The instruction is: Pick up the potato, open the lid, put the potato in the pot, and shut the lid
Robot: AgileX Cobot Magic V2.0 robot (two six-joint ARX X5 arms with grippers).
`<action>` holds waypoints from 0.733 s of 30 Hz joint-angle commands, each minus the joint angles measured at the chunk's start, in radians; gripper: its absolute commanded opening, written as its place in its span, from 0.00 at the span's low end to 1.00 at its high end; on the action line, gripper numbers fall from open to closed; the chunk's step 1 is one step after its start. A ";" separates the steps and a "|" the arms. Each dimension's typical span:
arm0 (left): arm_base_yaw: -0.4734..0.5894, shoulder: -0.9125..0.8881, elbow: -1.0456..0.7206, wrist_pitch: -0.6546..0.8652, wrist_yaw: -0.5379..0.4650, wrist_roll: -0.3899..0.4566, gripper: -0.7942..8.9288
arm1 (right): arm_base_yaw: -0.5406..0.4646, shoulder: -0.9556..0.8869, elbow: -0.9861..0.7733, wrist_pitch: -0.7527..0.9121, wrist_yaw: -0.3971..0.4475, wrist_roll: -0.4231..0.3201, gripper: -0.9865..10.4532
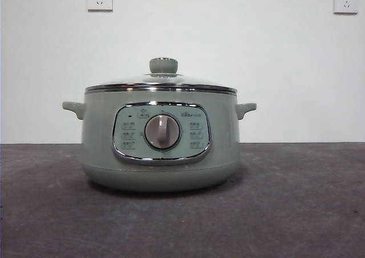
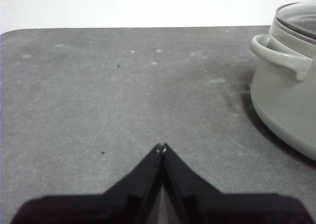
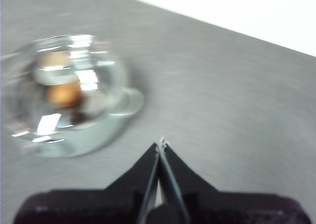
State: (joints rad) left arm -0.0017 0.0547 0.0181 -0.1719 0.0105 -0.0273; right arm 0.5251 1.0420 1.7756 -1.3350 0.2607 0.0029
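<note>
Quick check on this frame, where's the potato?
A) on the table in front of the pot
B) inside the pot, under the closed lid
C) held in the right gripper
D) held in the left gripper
B: the blurred right wrist view shows an orange-brown potato through the glass lid, which sits closed on the pot; the left gripper and right gripper are both shut on nothing.

Middle: the pot (image 1: 159,150) fills the tabletop (image 1: 296,212) centre, side handles jutting out, the lid (image 1: 161,85) seated shut across its mouth
Either side of pot: bare, wide room
In front: bare
Above the knob: clear air
Behind: white wall, close
</note>
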 commanded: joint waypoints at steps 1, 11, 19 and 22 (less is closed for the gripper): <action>0.003 0.002 -0.011 0.006 -0.003 -0.007 0.08 | -0.104 -0.104 -0.158 0.172 -0.039 -0.021 0.09; 0.003 0.004 -0.011 0.006 -0.003 -0.007 0.08 | -0.468 -0.613 -1.053 0.924 -0.130 -0.063 0.09; 0.003 0.004 -0.011 0.005 -0.003 -0.007 0.08 | -0.596 -0.880 -1.540 1.125 -0.220 0.087 0.09; 0.003 0.004 -0.011 0.006 -0.003 -0.007 0.08 | -0.597 -0.945 -1.648 1.191 -0.220 0.086 0.09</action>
State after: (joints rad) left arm -0.0017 0.0586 0.0181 -0.1719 0.0105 -0.0277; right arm -0.0719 0.1131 0.1555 -0.1730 0.0441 0.0643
